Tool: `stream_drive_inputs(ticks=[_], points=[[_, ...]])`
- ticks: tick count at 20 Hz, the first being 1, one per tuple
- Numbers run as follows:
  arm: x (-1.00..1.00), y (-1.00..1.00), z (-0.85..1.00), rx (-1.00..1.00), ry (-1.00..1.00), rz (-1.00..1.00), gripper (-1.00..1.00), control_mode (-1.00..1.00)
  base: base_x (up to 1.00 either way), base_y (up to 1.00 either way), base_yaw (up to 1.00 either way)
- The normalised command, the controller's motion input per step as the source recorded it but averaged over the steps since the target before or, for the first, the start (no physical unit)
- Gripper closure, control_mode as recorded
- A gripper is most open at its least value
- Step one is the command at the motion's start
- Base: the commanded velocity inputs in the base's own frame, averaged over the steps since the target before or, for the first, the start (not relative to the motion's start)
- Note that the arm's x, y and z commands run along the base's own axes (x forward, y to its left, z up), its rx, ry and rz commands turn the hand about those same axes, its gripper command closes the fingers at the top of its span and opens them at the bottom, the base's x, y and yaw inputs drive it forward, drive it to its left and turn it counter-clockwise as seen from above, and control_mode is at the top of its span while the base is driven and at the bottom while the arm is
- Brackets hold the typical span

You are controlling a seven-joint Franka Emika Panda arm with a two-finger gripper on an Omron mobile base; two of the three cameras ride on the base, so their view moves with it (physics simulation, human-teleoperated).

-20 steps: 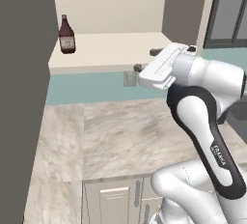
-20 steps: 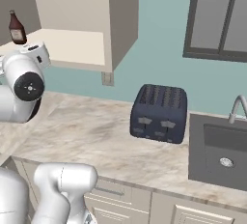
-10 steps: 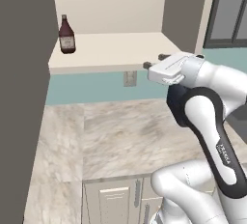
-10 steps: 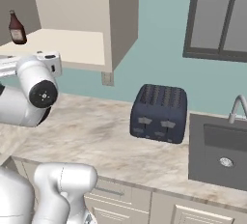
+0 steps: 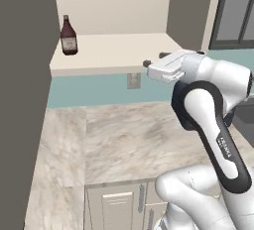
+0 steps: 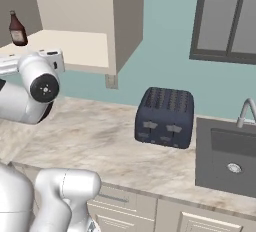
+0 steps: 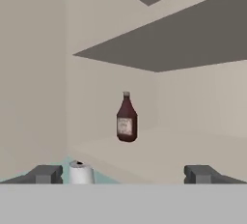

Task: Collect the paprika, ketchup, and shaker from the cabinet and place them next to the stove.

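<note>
The ketchup [image 5: 69, 35], a small dark red bottle with a pale label, stands upright at the left side of the cabinet's lower shelf [image 5: 114, 51]. From the right it appears as the ketchup [image 6: 18, 29] at the far left. My gripper [image 5: 155, 59] hovers level just in front of the shelf's front edge, to the right of the bottle, open and holding nothing. Along the hand, the ketchup [image 7: 127, 118] stands ahead between the spread fingertips [image 7: 46, 174], well beyond my gripper [image 7: 123, 175]. The paprika, shaker and stove are out of view.
The cabinet's open door [image 5: 20, 105] hangs as a dark panel on the left. A dark ribbed toaster [image 6: 165, 117] sits on the marble counter [image 5: 114, 135], with a sink [image 6: 227, 156] and faucet [image 6: 243, 113] further right. A small white roll [image 7: 80, 172] shows below the shelf.
The hand has levelled out from a tilt and shifted slightly left toward the shelf edge. The jaws stayed open and the ketchup has not moved.
</note>
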Motion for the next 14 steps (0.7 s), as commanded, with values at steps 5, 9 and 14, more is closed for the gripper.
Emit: stream_drive_inputs(ticks=[5, 9, 14], points=[[0.27, 0.1, 0.13, -0.08, 0.0, 0.0, -1.0, -1.0, 0.0, 0.0, 0.0], [0.3, 0.19, 0.09, -0.08, 0.0, 0.0, -1.0, -1.0, 0.0, 0.0, 0.0], [0.01, 0.0, 0.0, -0.01, 0.0, 0.0, -1.0, -1.0, 0.0, 0.0, 0.0]])
